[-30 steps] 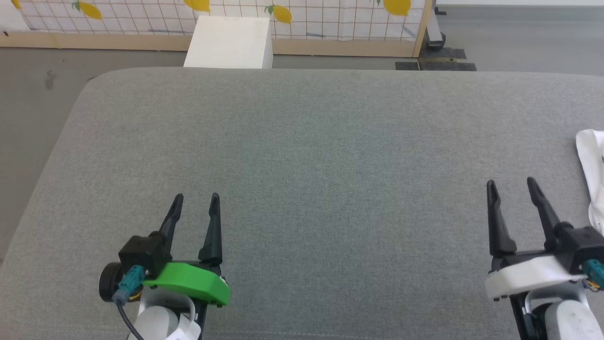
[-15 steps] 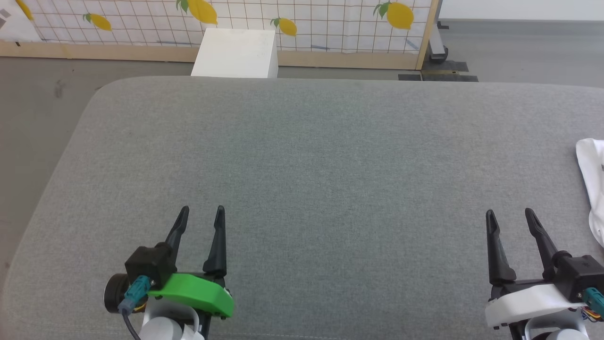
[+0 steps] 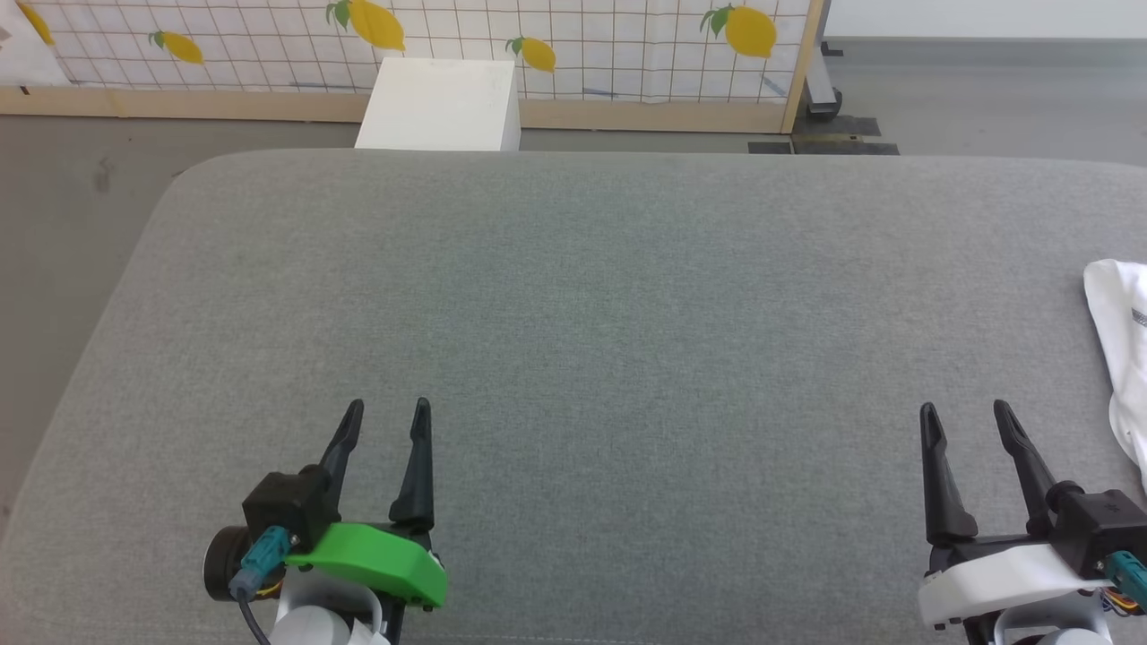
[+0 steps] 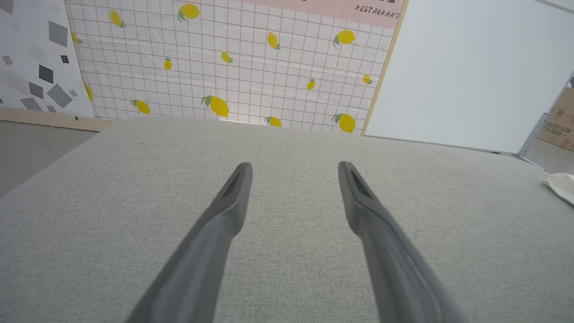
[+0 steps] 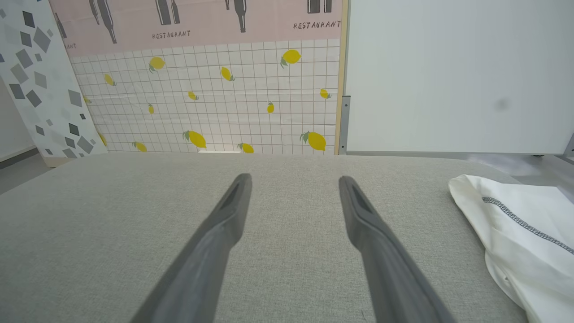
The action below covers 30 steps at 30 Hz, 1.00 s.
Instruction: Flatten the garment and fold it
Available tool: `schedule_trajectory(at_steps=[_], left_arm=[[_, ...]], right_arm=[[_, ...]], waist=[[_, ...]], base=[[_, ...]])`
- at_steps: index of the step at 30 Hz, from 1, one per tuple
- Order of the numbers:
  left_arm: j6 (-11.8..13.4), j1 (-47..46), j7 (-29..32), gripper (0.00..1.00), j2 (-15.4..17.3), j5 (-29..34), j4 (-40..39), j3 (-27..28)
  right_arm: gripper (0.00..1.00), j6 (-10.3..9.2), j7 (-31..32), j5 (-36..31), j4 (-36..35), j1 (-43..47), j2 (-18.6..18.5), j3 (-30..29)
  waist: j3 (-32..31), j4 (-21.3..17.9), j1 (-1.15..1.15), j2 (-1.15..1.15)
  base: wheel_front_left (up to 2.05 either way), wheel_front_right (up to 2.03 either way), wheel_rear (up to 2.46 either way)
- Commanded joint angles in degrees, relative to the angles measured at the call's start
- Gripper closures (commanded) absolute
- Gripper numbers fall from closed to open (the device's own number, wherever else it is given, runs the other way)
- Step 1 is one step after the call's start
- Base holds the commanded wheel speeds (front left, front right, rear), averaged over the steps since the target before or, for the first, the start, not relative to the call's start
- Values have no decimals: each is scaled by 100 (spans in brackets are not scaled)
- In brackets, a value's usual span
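Observation:
The garment (image 3: 1122,340), white with a line of dark grey zigzag stitching, lies bunched at the far right edge of the grey padded table (image 3: 573,296); most of it runs out of the head view. It reappears in the right wrist view as the garment (image 5: 520,224) at the right, and as a small white corner of the garment (image 4: 560,185) in the left wrist view. My right gripper (image 3: 963,412) hovers open over bare table just left of it, not touching it. My left gripper (image 3: 387,408) is open at the lower left, far from the cloth, nothing between its fingers.
A rigid white box (image 3: 439,94) stands on the floor behind the table's far edge. Behind it runs a lemon-print grid panel (image 3: 573,36) in a wooden frame. Grey floor lies to the left of the table's rounded corner.
The whole head view has shifted down, so the camera moved. Both grippers sit lower in the picture, still open. The garment lies as before.

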Motion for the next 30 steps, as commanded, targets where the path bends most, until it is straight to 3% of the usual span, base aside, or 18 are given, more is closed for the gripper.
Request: schedule_trajectory(at_steps=[1,30], left_arm=[[7,-1,4,100,1,-7,2,0],[46,30,115,100,-1,92,-86,42]], right_arm=[[100,0,3,-1,1,-1,0,0],[100,-1,106,-37,-37,-16,0,45]], waist=[[3,-4,0,0],[-7,11,0,0]], base=[[0,0,0],[0,0,0]])
